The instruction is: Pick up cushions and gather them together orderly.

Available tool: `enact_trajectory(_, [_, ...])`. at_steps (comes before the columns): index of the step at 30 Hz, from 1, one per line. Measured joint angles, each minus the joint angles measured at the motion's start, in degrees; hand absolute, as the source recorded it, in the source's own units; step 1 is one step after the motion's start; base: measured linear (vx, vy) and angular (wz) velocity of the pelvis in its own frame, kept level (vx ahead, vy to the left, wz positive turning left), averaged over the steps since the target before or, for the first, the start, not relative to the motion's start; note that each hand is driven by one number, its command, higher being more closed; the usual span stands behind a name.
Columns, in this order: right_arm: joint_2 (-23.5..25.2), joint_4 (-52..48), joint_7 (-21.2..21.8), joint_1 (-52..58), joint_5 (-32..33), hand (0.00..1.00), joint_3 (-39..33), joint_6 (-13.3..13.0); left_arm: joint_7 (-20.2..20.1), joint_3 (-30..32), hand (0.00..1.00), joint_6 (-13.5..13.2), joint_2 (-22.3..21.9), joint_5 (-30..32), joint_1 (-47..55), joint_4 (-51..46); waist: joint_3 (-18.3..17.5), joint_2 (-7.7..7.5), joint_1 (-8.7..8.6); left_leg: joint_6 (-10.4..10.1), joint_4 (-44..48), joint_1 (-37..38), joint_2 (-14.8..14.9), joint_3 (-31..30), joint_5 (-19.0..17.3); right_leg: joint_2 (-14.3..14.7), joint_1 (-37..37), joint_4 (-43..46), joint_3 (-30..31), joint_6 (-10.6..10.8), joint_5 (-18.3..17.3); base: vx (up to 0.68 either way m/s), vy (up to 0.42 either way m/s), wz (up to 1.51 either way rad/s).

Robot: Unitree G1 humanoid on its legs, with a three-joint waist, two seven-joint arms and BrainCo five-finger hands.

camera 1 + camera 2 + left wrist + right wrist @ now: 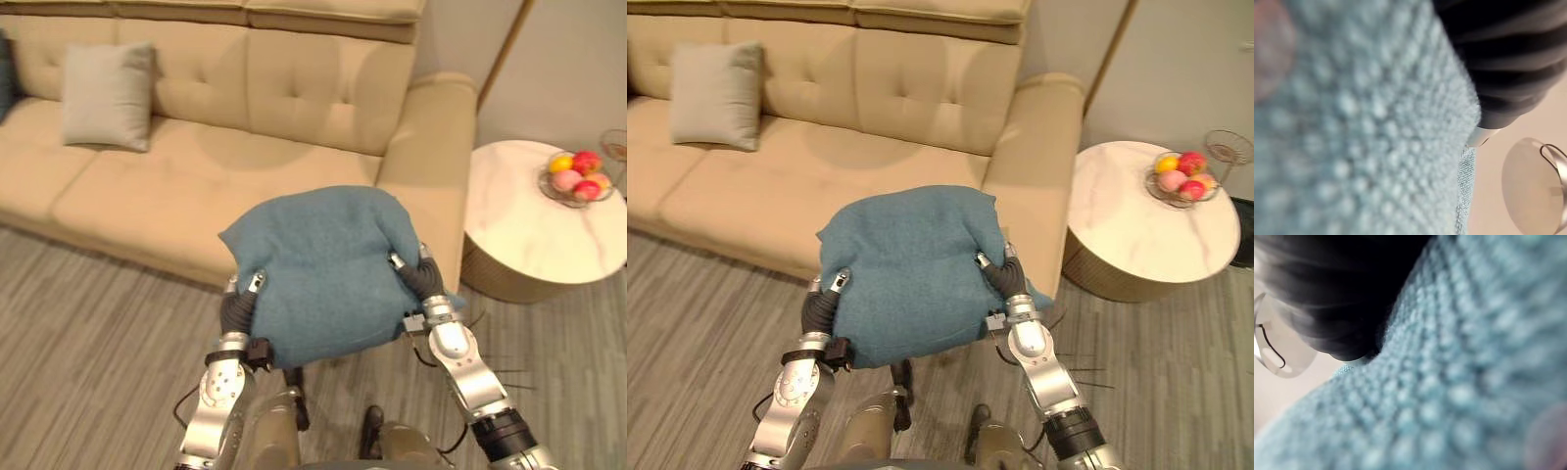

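I hold a large teal knitted cushion [328,269] in the air in front of the beige sofa [176,186], squeezed between both hands. My left hand [238,305] is against its lower left side and my right hand [419,277] against its right side. The cushion's weave sits right up against the left hand's dark cover [1508,58] and the right hand's cover [1327,284]. A light grey-beige cushion [108,95] leans upright against the sofa back at the left. A dark blue cushion [5,73] peeks in at the far left edge.
The sofa's right armrest [441,147] stands just beyond the held cushion. A round white marble side table [529,225] at the right carries a wire bowl of fruit [576,178]. Grey wood-look floor [98,323] lies between me and the sofa.
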Motion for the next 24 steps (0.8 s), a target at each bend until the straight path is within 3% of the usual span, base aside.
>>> enact_trajectory(2, [0.0, -0.3, 0.0, 0.5, 0.0, 1.00, -0.2, 0.0, -0.5, 0.0, 1.00, -0.1, 0.0, -0.1, 0.0, 0.1, -0.4, 0.69, 0.02, -0.9, -0.1, 4.6, 0.1, 0.7, -1.9, 0.0, 0.7, -2.8, -1.1, 0.7, 1.8, -0.13, 0.100, 0.42])
enact_trajectory(3, [0.1, -0.5, 0.0, 0.5, 0.0, 1.00, -0.4, 0.0, -0.5, -0.1, 1.00, -0.1, -0.1, -0.3, 0.0, 0.1, -0.9, 1.14, -0.01, -2.5, -5.9, 8.7, -0.1, 0.5, -3.5, 0.4, 0.8, -4.6, -1.4, 2.1, 2.7, -0.09, 0.133, 0.45])
enact_trajectory(4, [0.8, -0.6, 0.0, 0.6, 0.0, 1.00, -0.8, 0.0, -0.6, -0.1, 1.00, -0.1, 0.2, -0.4, -0.3, 0.4, -0.9, 0.59, 0.11, -2.1, -9.9, 10.2, -1.3, 0.4, -3.1, 0.2, 0.5, -5.3, -1.2, 2.9, 3.4, -0.08, 0.149, 0.40])
enact_trajectory(6, [2.6, -0.6, 0.2, 1.0, 0.0, 1.00, -1.4, 0.1, -0.6, -0.4, 1.00, -0.1, 1.0, -0.6, -0.1, 1.8, -1.6, -0.56, 0.60, -1.7, -9.3, 9.3, -1.9, 0.7, -2.8, -0.2, 1.0, -7.3, -1.0, 3.1, 5.8, -0.04, 0.175, 0.20])
enact_trajectory(10, [3.7, -0.7, 0.5, 1.0, 0.0, 1.00, -1.4, 0.1, -0.6, -0.4, 1.00, -0.1, 2.0, -1.3, 0.2, 2.4, -1.8, -0.91, 0.73, 1.1, -6.4, 7.9, -3.4, 0.7, -4.8, -1.9, 1.4, -8.3, -1.1, 5.3, 7.6, -0.01, 0.184, 0.06])
enact_trajectory(12, [3.7, -0.7, 0.6, 1.0, 0.0, 1.00, -1.4, 0.1, -0.6, -0.4, 1.00, -0.1, 2.2, -1.3, 0.3, 2.4, -1.9, -0.92, 0.68, 1.7, -5.3, 7.6, -4.3, 0.8, -6.5, -3.4, 1.0, -6.8, -0.9, 5.9, 6.6, 0.00, 0.162, 0.00])
enact_trajectory(15, [3.8, -0.7, 0.7, 1.0, 0.0, 1.00, -1.2, 0.2, -0.6, -0.4, 1.00, 0.0, 2.2, -1.3, 0.9, 2.3, -1.9, -1.40, 0.35, 3.0, -2.0, 7.5, -6.6, 0.6, -10.7, -7.4, -2.1, 3.6, 0.2, 6.4, 1.3, 0.04, 0.163, 0.07])
enact_trajectory(17, [3.7, -0.6, 1.0, 1.0, 0.0, 1.00, -1.2, 0.2, -0.9, -0.4, 1.00, 0.0, 2.1, -1.3, 1.8, 2.2, -1.9, -1.58, -0.09, 4.7, -1.7, 9.0, -8.5, -0.3, -12.0, -10.0, -6.3, 15.4, 2.9, 4.3, 1.1, 0.12, 0.138, 0.22])
enact_trajectory(18, [3.8, -0.1, 1.6, 1.1, 0.0, 1.00, -1.2, 0.4, -1.0, -0.3, 1.00, 0.0, 2.2, -1.2, 2.1, 2.2, -1.8, -1.58, -0.43, 5.6, -1.9, 10.6, -9.1, -1.8, -12.5, -10.6, -10.2, 24.1, 6.2, 1.7, 2.8, 0.17, 0.112, 0.38])
enact_trajectory(20, [3.8, 0.1, 2.0, 1.3, 0.0, 1.00, -1.1, 0.5, -1.4, -0.3, 1.00, -0.1, 2.8, -1.2, 2.4, 2.1, -1.9, -1.73, -1.51, 6.6, -2.3, 12.5, -8.8, -4.6, -13.2, -7.5, -12.0, 24.9, 7.7, 4.3, -1.4, 0.21, 0.030, 0.54])
enact_trajectory(21, [3.8, 0.1, 2.0, 1.3, 0.0, 1.00, -1.1, 0.4, -1.4, -0.3, 1.00, -0.1, 2.9, -1.2, 2.3, 2.1, -2.0, -1.93, -1.56, 6.7, -2.4, 12.7, -8.8, -5.2, -13.4, -6.4, -12.9, 23.7, 7.8, 4.3, -1.7, 0.24, -0.027, 0.55])
enact_trajectory(23, [3.4, 0.1, 2.0, 1.6, 0.0, 1.00, -1.2, 0.5, -1.6, -0.6, 1.00, -0.1, 3.2, -1.3, 1.6, 2.9, -1.7, -1.84, -2.99, 5.6, -4.3, 15.3, -8.8, -7.9, -14.0, -1.7, -14.6, 11.9, 8.1, 4.9, -0.1, 0.29, -0.051, 0.64])
enact_trajectory(24, [3.4, 0.1, 2.0, 1.8, 0.1, 1.00, -1.2, 0.5, -1.6, -0.8, 1.00, -0.1, 3.3, -1.3, 1.2, 3.3, -1.7, -1.81, -3.28, 4.8, -4.9, 16.4, -8.8, -8.3, -13.7, -0.8, -14.6, 8.0, 7.8, 4.9, 1.5, 0.37, -0.075, 0.64])
